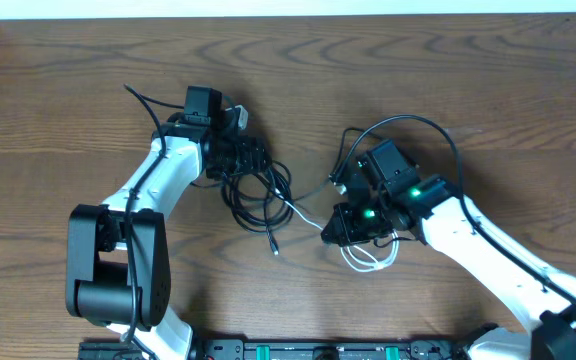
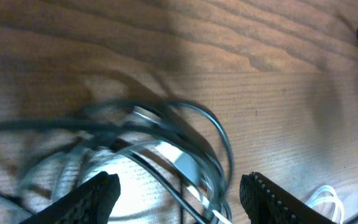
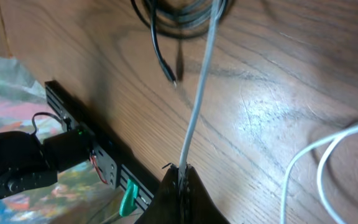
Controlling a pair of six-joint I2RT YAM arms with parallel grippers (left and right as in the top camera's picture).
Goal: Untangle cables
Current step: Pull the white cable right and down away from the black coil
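Note:
A tangle of black cables (image 1: 259,191) lies at the table's middle, with one plug end (image 1: 275,249) trailing toward the front. My left gripper (image 1: 260,160) hovers over its far edge. In the left wrist view it (image 2: 182,202) is open, and blurred black cable loops (image 2: 217,140) lie between and ahead of its fingers (image 2: 95,198). My right gripper (image 1: 330,231) is shut on the white cable (image 3: 201,93), pinched at the fingertips (image 3: 182,173). That cable runs taut from there into the black coil (image 3: 179,17). Its loose white loops (image 1: 370,259) lie beside the right gripper.
A thick black wire (image 1: 418,124) arcs over the right arm, and another (image 1: 144,101) trails behind the left arm. A black rail (image 3: 95,146) with a green clip runs along the table's front edge. Bare wood (image 1: 78,80) stretches behind and to the left.

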